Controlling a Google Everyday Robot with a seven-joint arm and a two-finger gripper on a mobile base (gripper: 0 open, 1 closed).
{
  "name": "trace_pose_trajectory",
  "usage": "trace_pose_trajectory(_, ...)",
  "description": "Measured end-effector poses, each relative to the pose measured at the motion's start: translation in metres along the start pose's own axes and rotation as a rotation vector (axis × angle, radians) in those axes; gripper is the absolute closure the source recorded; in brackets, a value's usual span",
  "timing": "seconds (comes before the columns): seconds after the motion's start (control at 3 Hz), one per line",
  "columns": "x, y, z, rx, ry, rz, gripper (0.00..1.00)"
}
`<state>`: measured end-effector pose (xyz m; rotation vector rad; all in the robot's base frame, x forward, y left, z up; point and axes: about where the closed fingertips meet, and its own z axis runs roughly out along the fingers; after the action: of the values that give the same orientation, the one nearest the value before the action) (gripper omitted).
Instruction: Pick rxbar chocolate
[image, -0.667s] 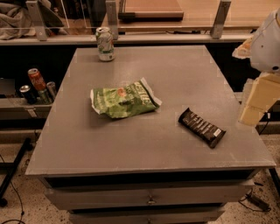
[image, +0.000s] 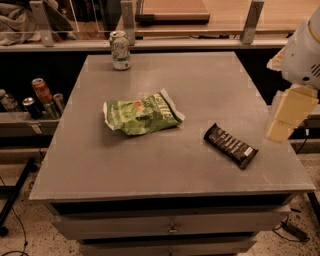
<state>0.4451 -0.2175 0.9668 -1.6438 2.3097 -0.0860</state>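
Observation:
The rxbar chocolate (image: 230, 145) is a small flat dark bar with pale lettering. It lies at an angle on the grey table (image: 165, 170), towards the front right. My gripper (image: 281, 129) hangs at the right edge of the view with its pale yellow fingers pointing down. It is to the right of the bar, off the table's right side, and holds nothing that I can see. The white arm (image: 306, 50) rises above it.
A crumpled green chip bag (image: 141, 113) lies in the middle of the table. A pale green drink can (image: 120, 49) stands at the back left edge. Several cans (image: 42, 93) sit on a lower shelf to the left. Drawers are below the tabletop.

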Motion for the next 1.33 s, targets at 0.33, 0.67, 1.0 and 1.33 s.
trace_pose_trajectory(0.33,0.005,-0.007,0.032,-0.018,0.041,0.160,0.00)
trace_pose_trajectory(0.67,0.012,-0.010,0.070,-0.027,0.098,0.306,0.00)
trace_pose_trajectory(1.0,0.018,-0.010,0.100,-0.022,0.151,0.391,0.00)
trace_pose_trajectory(1.33,0.022,-0.008,0.128,-0.017,0.202,0.440,0.00)
